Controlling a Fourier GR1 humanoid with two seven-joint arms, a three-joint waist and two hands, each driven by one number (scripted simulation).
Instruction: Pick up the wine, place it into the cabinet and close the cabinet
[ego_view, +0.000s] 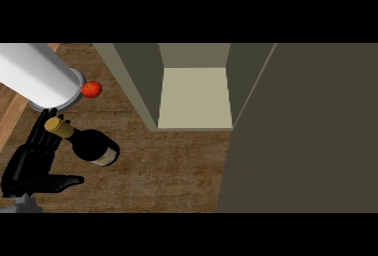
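Now left robot hand (31, 165) low-left, fingers straight, thumb out, open beside wine bottle (88, 143), holding nothing.

white cylinder (33, 75) cut off at left edge, open cabinet door (310, 130) running off right edge

A black robot hand (33, 162) with slender segmented fingers and a thick thumb, on a grey forearm

One head view looks steeply down (from above) onto the counter (170, 170).
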